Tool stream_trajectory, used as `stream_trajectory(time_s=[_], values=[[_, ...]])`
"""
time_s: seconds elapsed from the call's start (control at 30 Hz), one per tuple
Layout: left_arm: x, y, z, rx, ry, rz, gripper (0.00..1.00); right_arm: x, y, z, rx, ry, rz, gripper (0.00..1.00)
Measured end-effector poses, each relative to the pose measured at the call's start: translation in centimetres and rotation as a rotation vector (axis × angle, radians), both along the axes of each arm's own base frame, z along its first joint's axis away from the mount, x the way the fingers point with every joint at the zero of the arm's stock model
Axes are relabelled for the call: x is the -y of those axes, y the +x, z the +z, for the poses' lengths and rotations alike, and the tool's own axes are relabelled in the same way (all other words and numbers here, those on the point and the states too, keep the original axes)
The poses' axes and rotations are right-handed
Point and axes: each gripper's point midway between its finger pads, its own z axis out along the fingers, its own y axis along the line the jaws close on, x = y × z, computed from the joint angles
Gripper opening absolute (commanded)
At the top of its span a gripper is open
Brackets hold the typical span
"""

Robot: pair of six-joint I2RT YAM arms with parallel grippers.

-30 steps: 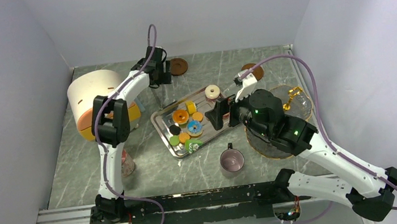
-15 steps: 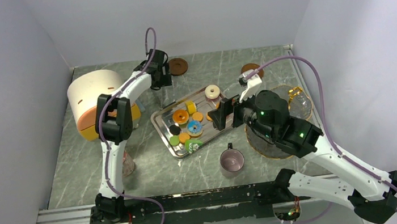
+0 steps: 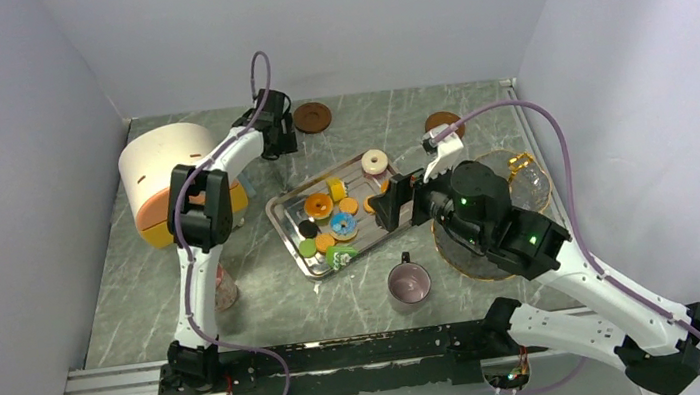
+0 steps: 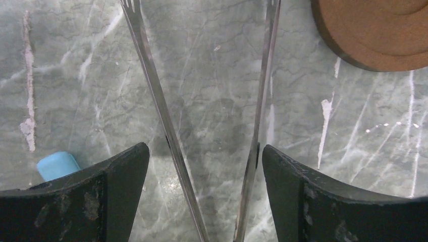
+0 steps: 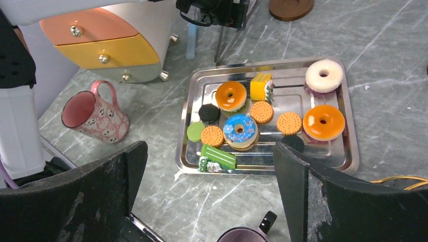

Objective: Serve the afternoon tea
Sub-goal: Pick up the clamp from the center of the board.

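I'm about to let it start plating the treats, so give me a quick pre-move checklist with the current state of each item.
1. Right gripper open and empty: ok.
2. Treats gathered on the steel tray: ok.
3. Mug upright beside the tray: ok.
4. Tongs firmly gripped by the left gripper: not yet; its fingers are still open around them.
5. Glass plate free to receive treats: not ok, the right arm hangs over it.
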Motion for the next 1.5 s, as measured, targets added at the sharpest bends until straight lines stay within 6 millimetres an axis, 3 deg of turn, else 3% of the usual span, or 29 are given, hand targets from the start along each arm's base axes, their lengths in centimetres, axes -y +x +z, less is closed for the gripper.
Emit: stream_trajectory(time_s=[0.2, 0.47, 0.77, 1.03, 1.17, 1.5], values=[[-0.2, 0.2, -1.5, -0.018, -0.019, -0.019, 0.82, 0.0, 0.1, -0.1, 0.001, -0.008, -0.002, 1.00], [0.2, 0.5, -1.6, -0.006, -0.028, -0.049, 0.73, 0.1, 0.3, -0.3, 0.005, -0.022, -0.010, 1.00], [0.6, 0.7, -1.6, 0.001, -0.039, -0.074, 0.56, 0.1, 0.5, -0.5, 0.007, -0.035, -0.012, 1.00], [0.7, 0.4, -1.1, -0.007, -0.037, -0.099, 0.50, 0.1, 0.4, -0.6, 0.005, -0.036, -0.011, 1.00], [0.9, -0.2, 0.8, -0.011, -0.048, -0.127, 0.48, 0.1, 0.4, -0.6, 0.004, -0.036, -0.011, 1.00], [2.2, -0.9, 9.1, 0.074, -0.127, -0.200, 0.48, 0.5, -0.1, 0.3, 0.009, 0.009, -0.015, 1.00]])
